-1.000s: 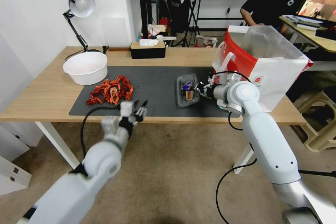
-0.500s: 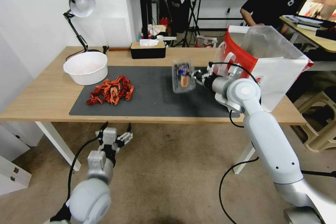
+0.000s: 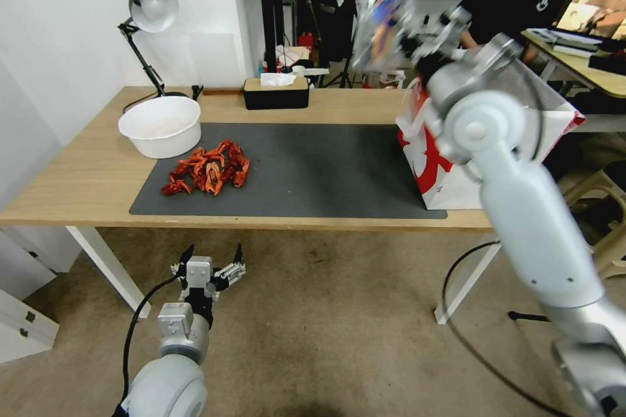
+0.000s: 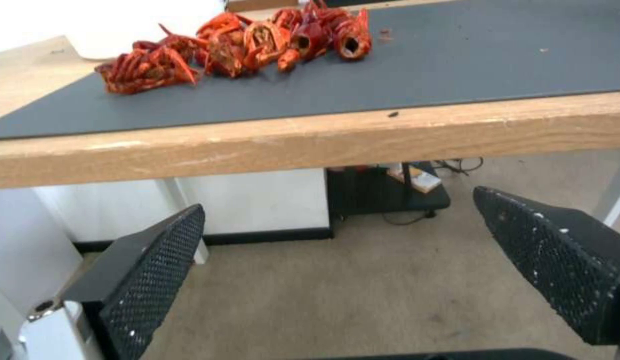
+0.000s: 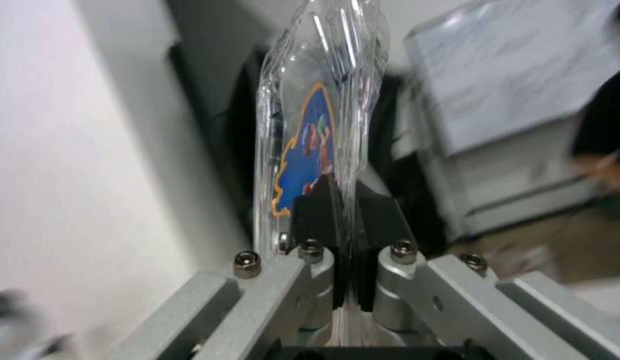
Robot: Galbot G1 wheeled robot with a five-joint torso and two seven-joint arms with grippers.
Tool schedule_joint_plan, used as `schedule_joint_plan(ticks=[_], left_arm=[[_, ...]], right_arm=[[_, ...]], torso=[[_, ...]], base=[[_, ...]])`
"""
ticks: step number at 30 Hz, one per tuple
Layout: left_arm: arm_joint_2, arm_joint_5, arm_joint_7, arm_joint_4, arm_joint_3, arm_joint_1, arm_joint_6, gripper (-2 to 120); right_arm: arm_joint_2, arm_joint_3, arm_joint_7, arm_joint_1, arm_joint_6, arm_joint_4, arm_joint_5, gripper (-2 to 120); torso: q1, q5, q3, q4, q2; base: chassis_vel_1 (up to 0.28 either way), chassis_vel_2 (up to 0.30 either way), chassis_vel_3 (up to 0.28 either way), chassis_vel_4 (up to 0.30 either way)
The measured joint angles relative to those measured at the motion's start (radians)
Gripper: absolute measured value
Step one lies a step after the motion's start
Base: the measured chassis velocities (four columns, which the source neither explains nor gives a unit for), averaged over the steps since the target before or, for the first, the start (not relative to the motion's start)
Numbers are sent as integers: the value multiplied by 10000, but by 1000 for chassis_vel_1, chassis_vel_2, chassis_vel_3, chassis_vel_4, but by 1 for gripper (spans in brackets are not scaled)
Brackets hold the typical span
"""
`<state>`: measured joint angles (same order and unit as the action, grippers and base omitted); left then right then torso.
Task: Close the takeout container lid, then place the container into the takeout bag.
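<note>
The left gripper [image 3: 210, 263] hung below the table's [image 3: 98, 176] front edge, its fingers [image 4: 150, 270] spread wide and empty. To its right, the right gripper [image 3: 409, 39] was clamped on the takeout container [image 3: 383, 23], held edge-up in the air above the takeout bag [image 3: 450, 172] at the table's right end.

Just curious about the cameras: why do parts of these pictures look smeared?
Head view: the container and right gripper smear, the table stays crisp. Right wrist view: background blurs, container fairly sharp. Left wrist view: crayfish sharp.
</note>
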<state>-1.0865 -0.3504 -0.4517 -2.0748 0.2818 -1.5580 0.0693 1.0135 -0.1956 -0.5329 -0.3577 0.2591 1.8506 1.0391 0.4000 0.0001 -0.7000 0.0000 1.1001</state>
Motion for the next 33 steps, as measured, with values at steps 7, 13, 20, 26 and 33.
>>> schedule_joint_plan(ticks=[7,13,20,26,33], left_arm=[[-54,145,-12,13,-98,-55,-102,100],[-175,282,18,12,-243,-44,-103,100],[-263,403,28,-77,-313,-179,-101,100],[-306,520,38,-136,-371,-246,-75,100],[-361,544,267,-182,-321,-346,-82,100]], right_arm=[[-2046,-1723,-411,-1549,202,656,-627,0],[-2335,-2834,-229,-2845,165,842,87,0],[-2091,-3251,-231,-3618,-81,797,1004,18],[-2060,-3372,-517,-3957,-66,886,1462,37],[-2231,-3389,179,-4554,-469,1062,549,67]], torso=[[-1,2,0,-8,0],[-1,0,1,-2,0],[0,0,0,2,-1],[0,-3,0,2,-1],[0,-1,0,0,-2]], base=[[0,0,0,0],[0,0,0,0],[0,0,0,0],[0,0,0,0],[0,0,0,0]])
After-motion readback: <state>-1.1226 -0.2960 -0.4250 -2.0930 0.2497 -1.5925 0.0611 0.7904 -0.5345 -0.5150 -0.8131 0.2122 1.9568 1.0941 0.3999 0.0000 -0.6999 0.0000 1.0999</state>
